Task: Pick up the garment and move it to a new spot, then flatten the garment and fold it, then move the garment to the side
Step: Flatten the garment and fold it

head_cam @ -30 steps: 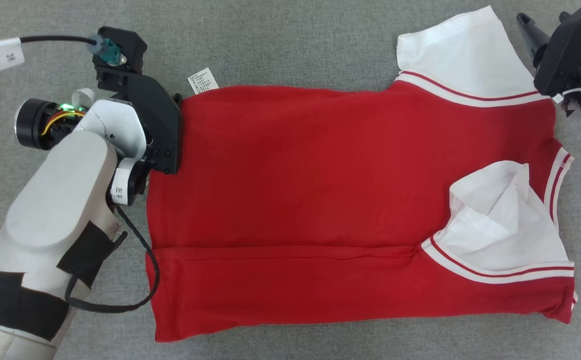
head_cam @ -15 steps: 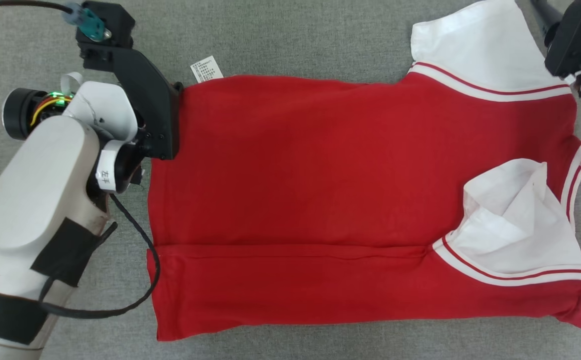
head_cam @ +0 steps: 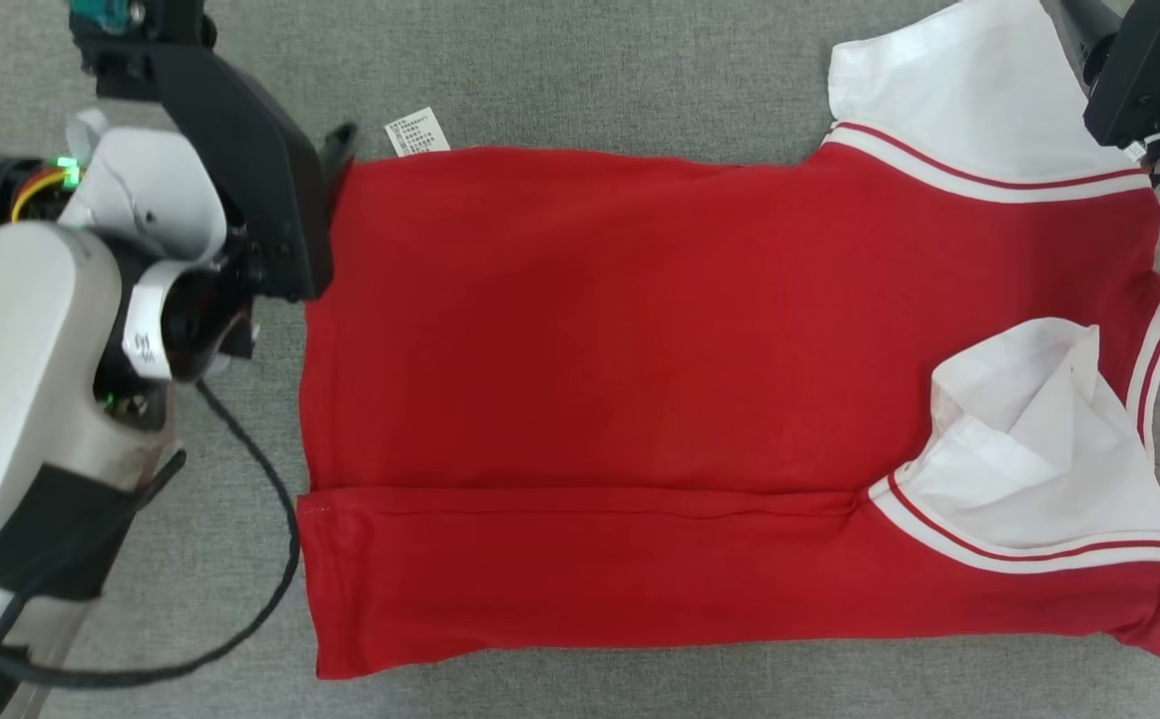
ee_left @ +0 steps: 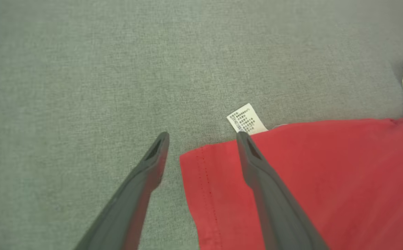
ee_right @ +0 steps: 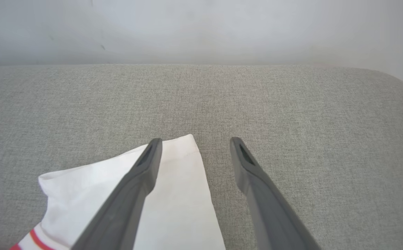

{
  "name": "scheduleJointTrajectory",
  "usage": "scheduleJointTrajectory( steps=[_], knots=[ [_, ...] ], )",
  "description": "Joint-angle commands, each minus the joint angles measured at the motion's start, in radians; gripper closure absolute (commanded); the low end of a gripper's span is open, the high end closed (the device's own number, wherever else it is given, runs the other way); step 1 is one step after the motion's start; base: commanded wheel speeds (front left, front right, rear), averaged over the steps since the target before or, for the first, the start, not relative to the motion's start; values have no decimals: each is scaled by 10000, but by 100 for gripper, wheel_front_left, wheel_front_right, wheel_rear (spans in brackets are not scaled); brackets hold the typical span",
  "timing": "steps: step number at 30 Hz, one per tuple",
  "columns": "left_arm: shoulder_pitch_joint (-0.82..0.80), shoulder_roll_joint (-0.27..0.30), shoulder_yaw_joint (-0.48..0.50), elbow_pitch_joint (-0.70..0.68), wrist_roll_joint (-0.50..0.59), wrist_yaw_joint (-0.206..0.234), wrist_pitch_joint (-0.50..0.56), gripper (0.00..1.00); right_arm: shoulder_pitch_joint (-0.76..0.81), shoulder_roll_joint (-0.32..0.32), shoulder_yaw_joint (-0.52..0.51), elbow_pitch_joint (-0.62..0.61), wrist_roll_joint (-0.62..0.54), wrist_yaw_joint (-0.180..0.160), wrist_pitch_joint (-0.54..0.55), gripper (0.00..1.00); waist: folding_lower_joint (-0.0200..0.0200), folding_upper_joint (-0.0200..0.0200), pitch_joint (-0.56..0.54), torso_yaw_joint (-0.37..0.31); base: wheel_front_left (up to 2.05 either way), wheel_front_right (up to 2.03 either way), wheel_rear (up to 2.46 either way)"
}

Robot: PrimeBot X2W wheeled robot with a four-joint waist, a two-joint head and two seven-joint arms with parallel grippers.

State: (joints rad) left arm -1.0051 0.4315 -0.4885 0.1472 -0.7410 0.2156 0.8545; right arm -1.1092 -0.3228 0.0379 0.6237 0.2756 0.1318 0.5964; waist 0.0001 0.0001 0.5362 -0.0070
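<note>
The red polo shirt (head_cam: 640,330) is lying lengthwise across the grey fabric surface (head_cam: 590,60), with its hem toward the left hand (ee_left: 202,135). That hand is hovering wide open astride the far hem corner (ee_left: 196,163). The right hand (ee_right: 195,140), equally spread, is hanging over the far white sleeve (ee_right: 184,187).

Care label (head_cam: 417,132): white tag sticking out from the far edge of the red garment (head_cam: 640,350), near its left corner. It carries several rows of small dark print. The left wrist view gives the closer look, but the characters are still too fine to read.

White band (head_cam: 146,338) around the left arm's wrist joint: dark handwritten marks, blurred, not legible.
</note>
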Motion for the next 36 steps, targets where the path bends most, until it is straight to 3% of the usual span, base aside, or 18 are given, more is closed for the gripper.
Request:
scheduleJointTrajectory(
  steps=[1, 11, 20, 21, 22, 23, 24, 25, 36],
  knots=[
    [269, 133, -53, -184, -29, 112, 202, 0, 48, -20, 12, -18, 68, -19, -67, 0, -1, -1, -51, 13, 0, 0, 0],
    [898, 524, -258, -222, 298, 516, 348, 0, 112, 63, 79, -68, 73, -19, 4, 0, -1, -1, 136, -220, 0, 0, 0],
    [679, 503, -256, 185, 330, 190, -156, 0, 239, 96, 223, 134, 1, -19, -3, 0, -1, -1, 249, -319, 0, 0, 0],
    [660, 507, -273, 234, 352, 139, -184, 6, 236, 86, 221, 171, -1, -19, -7, 0, -1, -1, 273, -316, 0, 0, 0],
    [664, 495, -306, 285, 325, 78, -161, 37, 233, 66, 185, 241, -6, -19, 1, 0, -1, -1, 295, -307, 0, 0, 0],
    [647, 457, -320, 323, 274, 41, -175, 54, 223, 44, 170, 299, -39, -19, 14, 0, -1, -1, 317, -292, 0, 0, 0],
    [614, 410, -315, 352, 228, 0, -216, 82, 188, 33, 163, 327, -41, -19, 11, 0, -1, -1, 344, -272, 0, 0, 0],
    [597, 379, -326, 382, 201, -50, -215, 100, 146, 17, 149, 386, -43, -19, 18, 0, -1, -1, 378, -249, 0, 0, 0],
    [421, 221, -481, 516, 175, -287, -399, 100, -388, -260, 755, 1100, 324, -19, 206, 0, -1, -1, 745, 87, 0, 0, 0]
  ],
)
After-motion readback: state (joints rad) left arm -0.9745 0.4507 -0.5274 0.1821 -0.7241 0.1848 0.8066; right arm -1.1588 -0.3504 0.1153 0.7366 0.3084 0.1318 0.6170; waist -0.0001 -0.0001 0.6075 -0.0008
